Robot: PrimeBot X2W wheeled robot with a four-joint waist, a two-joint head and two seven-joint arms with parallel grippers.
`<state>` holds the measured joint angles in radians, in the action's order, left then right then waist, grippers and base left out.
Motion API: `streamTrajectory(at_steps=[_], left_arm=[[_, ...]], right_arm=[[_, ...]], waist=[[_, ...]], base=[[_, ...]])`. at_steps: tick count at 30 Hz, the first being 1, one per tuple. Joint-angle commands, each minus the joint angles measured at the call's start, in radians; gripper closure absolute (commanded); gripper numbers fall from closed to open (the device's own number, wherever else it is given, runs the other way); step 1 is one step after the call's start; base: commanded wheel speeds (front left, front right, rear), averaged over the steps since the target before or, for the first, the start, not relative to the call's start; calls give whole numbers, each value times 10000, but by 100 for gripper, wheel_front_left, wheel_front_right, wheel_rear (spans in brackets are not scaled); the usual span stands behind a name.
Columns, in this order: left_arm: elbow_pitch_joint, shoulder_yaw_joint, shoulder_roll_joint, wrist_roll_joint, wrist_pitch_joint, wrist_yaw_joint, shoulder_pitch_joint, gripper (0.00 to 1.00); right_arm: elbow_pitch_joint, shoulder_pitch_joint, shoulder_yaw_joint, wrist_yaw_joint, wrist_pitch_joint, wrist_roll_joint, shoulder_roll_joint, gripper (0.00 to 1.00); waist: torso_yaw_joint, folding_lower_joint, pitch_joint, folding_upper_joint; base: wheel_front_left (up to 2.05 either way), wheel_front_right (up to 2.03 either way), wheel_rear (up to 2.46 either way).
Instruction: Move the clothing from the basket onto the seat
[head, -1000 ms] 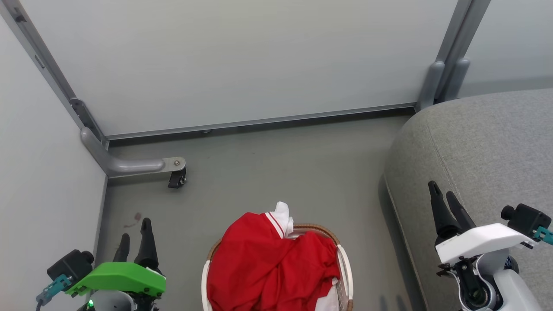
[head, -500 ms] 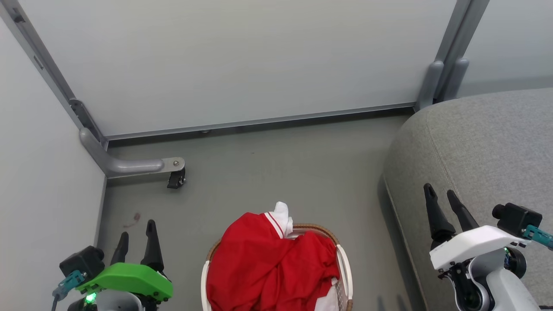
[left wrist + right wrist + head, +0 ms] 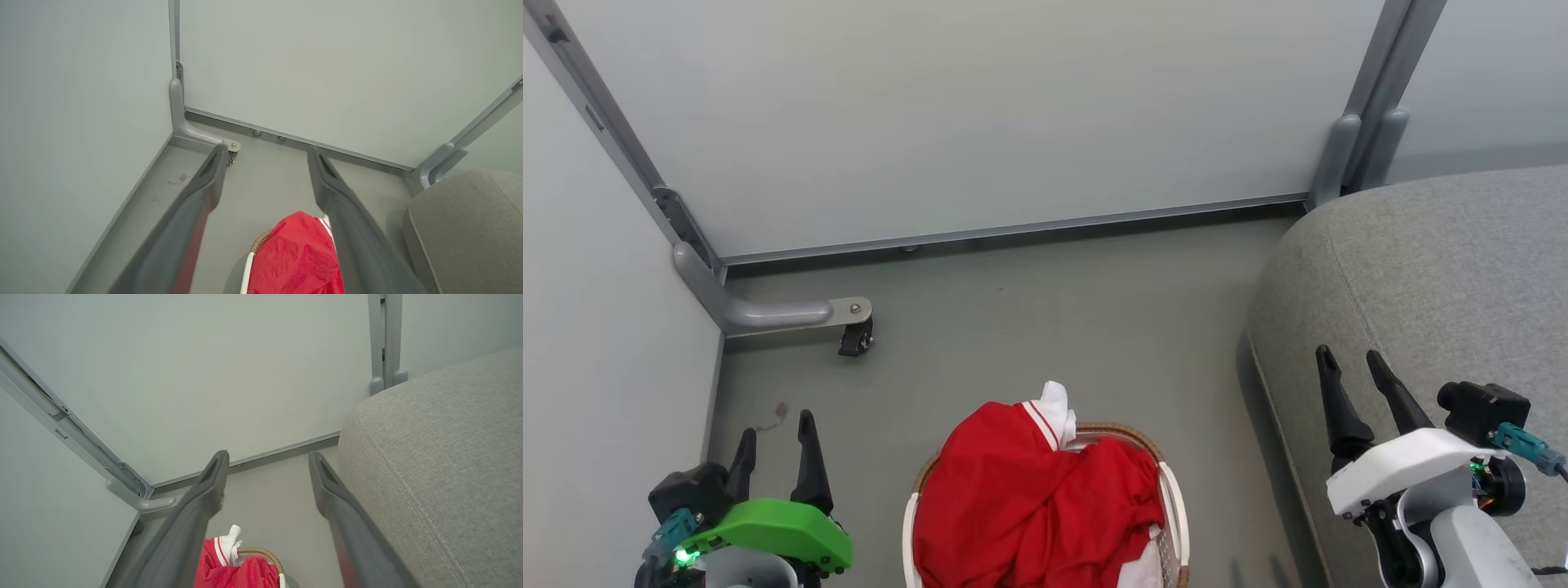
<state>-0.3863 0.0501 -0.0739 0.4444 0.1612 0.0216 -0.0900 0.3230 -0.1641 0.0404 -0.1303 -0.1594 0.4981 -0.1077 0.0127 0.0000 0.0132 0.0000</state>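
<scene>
Red clothing (image 3: pixel 1033 502) with white trim is heaped in the white basket (image 3: pixel 1176 506) with a brown woven rim, on the floor at the head view's bottom centre. The clothing (image 3: pixel 296 257) and basket (image 3: pixel 247 269) also show low in the left wrist view, and the clothing (image 3: pixel 235 571) in the right wrist view. The grey seat (image 3: pixel 1437 278) fills the right side. My left gripper (image 3: pixel 774 425) hangs open to the left of the basket, holding nothing. Over the seat's left part, my right gripper (image 3: pixel 1349 355) is open and holds nothing.
Pale partition panels (image 3: pixel 972 114) close off the back and left. A grey metal foot with a black caster (image 3: pixel 854 339) juts onto the floor at the left. Bare grey floor (image 3: pixel 1054 318) lies between the basket, the panels and the seat.
Both grippers have stayed open. The left gripper has turned almost in place; the right one has shifted a little left. Clothing and basket have not moved.
</scene>
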Motion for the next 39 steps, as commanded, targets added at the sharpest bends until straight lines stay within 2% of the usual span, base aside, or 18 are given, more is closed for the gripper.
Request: streamTrajectory(at_steps=[1, 21, 26, 32, 39], left_arm=[[59, 32, -85, -297, 96, -37, -105, 0], [71, -26, -202, -2072, 532, -139, -422, 0], [-56, -67, -92, -2445, 644, -151, -241, 0], [-473, 19, 86, -2747, 751, -49, 148, 0], [-666, 260, 177, -3187, 874, 129, 180, 0]], right_arm=[[-25, -229, 10, -4, -114, -313, -47, 0], [-117, -551, 60, -5, -562, -2323, -109, 0], [284, -412, 186, -5, -659, -2747, -129, 0], [947, -254, 354, -5, -770, -3117, -94, 0], [951, -562, 539, -6, -896, -3570, -143, 0]], waist=[[2, 0, -7, 0], [-35, 0, -11, 0], [-19, 0, -44, 0], [-7, 0, -33, 0], [-85, 0, 211, 0]], base=[[0, 0, 0], [0, 0, 0], [0, 0, 0], [0, 0, 0], [0, 0, 0]])
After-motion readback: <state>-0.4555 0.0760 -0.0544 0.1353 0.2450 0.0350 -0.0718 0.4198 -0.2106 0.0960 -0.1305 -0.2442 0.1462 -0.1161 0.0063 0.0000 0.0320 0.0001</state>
